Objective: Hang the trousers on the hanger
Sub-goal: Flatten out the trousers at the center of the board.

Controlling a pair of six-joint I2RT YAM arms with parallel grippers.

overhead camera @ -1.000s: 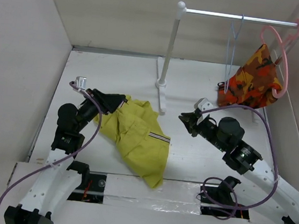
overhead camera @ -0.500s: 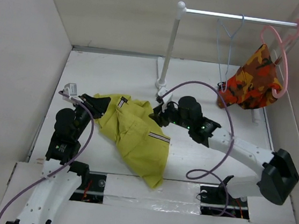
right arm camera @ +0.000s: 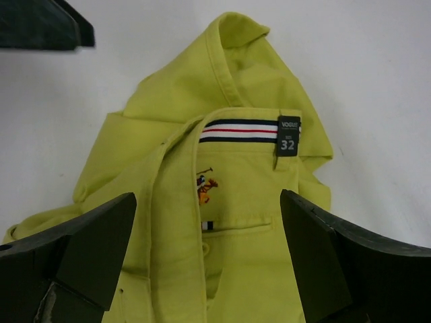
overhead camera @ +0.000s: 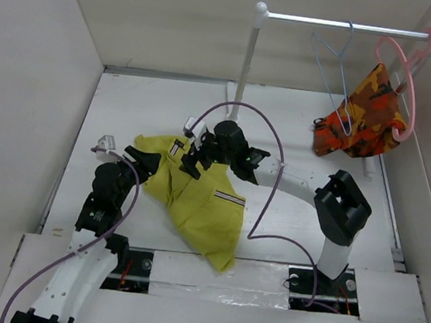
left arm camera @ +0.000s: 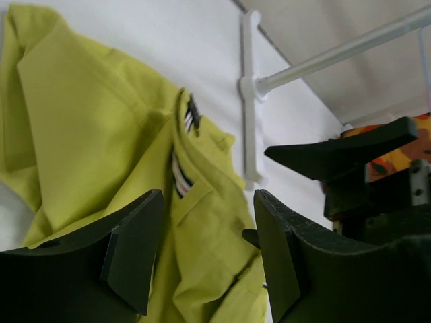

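Note:
The mustard-yellow trousers (overhead camera: 199, 202) lie crumpled on the white table, with the striped waistband (right arm camera: 237, 130), a size label and a small logo (right arm camera: 206, 188) facing up. My right gripper (overhead camera: 192, 157) hovers open over the waistband end, and in the right wrist view it (right arm camera: 209, 252) straddles the back pocket without touching it. My left gripper (overhead camera: 144, 163) is open at the trousers' left edge; in its own view it (left arm camera: 205, 252) has yellow cloth (left arm camera: 87, 134) beyond its fingers. The pale-blue wire hanger (overhead camera: 333, 73) hangs on the rail, far from both grippers.
A white clothes rack (overhead camera: 246, 64) stands at the back, its base just behind the trousers. On its rail (overhead camera: 309, 20) hang a pink hanger (overhead camera: 408, 86) and an orange camouflage garment (overhead camera: 365, 116). Walls close in the table on the left, back and right.
My right arm swung left from the table's right side to over the trousers' waistband and opened. My left gripper drew back to the cloth's left edge and opened. The blue hanger turned on the rail.

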